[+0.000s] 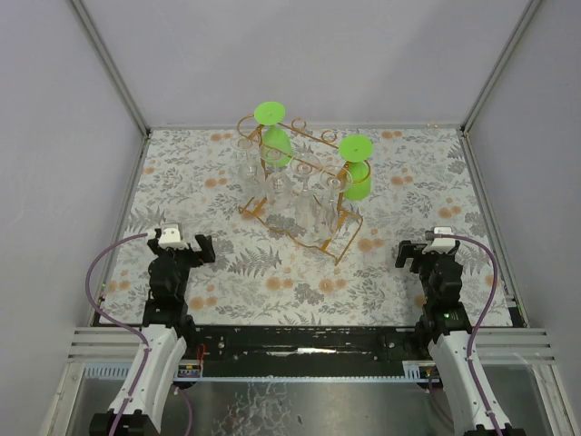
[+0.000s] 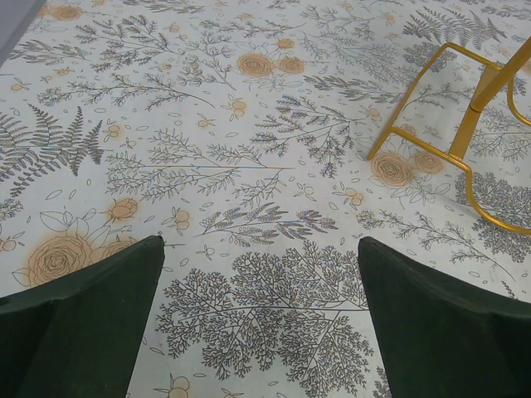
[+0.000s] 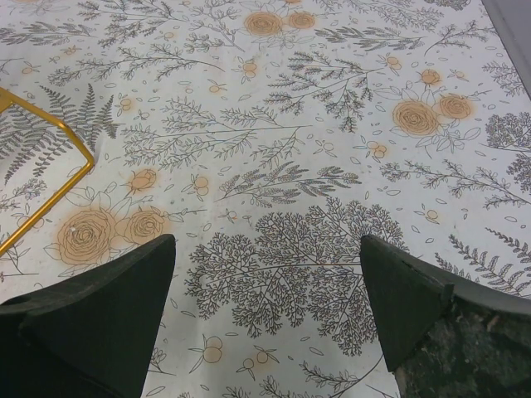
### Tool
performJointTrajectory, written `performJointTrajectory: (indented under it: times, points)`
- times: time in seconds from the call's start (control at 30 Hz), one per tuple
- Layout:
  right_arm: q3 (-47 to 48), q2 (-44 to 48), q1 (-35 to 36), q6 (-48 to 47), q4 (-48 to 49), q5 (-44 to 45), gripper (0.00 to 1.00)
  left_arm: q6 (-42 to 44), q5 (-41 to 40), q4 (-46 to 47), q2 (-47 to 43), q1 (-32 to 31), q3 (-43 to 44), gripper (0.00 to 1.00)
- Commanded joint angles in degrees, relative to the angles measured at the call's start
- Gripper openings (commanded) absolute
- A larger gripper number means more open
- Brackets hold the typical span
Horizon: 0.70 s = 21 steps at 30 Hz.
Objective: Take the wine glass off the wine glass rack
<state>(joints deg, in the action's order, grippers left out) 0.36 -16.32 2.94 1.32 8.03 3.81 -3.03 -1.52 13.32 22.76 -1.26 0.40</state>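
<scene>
- The left pincer point(image 1: 184, 243) point(image 2: 259, 249) is pictured with its dark fingers spread wide apart. Nothing is held, and only patterned cloth is framed in the gap.
- The right pincer point(image 1: 425, 250) point(image 3: 267, 245) is shown likewise parted and empty over the cloth.
- The table point(image 1: 227, 263), dressed in a fern-and-rose print, is spread beneath both pincers and runs on well ahead of them.
- The wine glass rack point(image 1: 349, 238), a golden-orange wire frame, is stood ahead of both pincers and between them, well apart from each. One foot is caught ahead and to the right of the left pincer's fingers point(image 2: 481, 91), and a corner ahead and to the left of the right pincer's point(image 3: 79, 141).
- A green wine glass point(image 1: 279, 145) is hung upside down at the rack's far end, ahead and to the right of the left pincer.
- A second green wine glass point(image 1: 359, 182) is hung the same way, ahead and to the left of the right pincer.
- Clear glasses point(image 1: 313, 204) are hung in the rack too, nearer the pincers than the green pair.
- A purple cable point(image 1: 95, 268) is looped outside the left pincer, and another cable point(image 1: 493, 263) outside the right.
</scene>
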Motion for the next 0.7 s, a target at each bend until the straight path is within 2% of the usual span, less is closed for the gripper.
performJointTrajectory:
  times: [0.0, 0.43, 0.53, 0.67]
  points:
    - [-2.3, 0.0, 0.0, -0.3, 3.1, 0.3, 0.99, -0.3, -0.6, 2.9, -0.5, -0.1, -2.4, 1.00]
    - [-3.4, -0.7, 0.0, 0.1, 5.2, 1.4, 0.99, -0.1, -0.5, 4.2, -0.9, -0.2, -3.3, 1.00]
    - [-3.4, -0.5, 0.0, 0.4, 5.6, 2.6, 0.99, 1.0, 2.6, 1.0, -0.2, -0.2, -0.2, 1.00]
    - [3.3, -2.7, 0.0, 1.5, -0.2, 5.6, 0.99, 1.0, 0.8, -3.9, 4.6, -0.2, 7.1, 1.00]
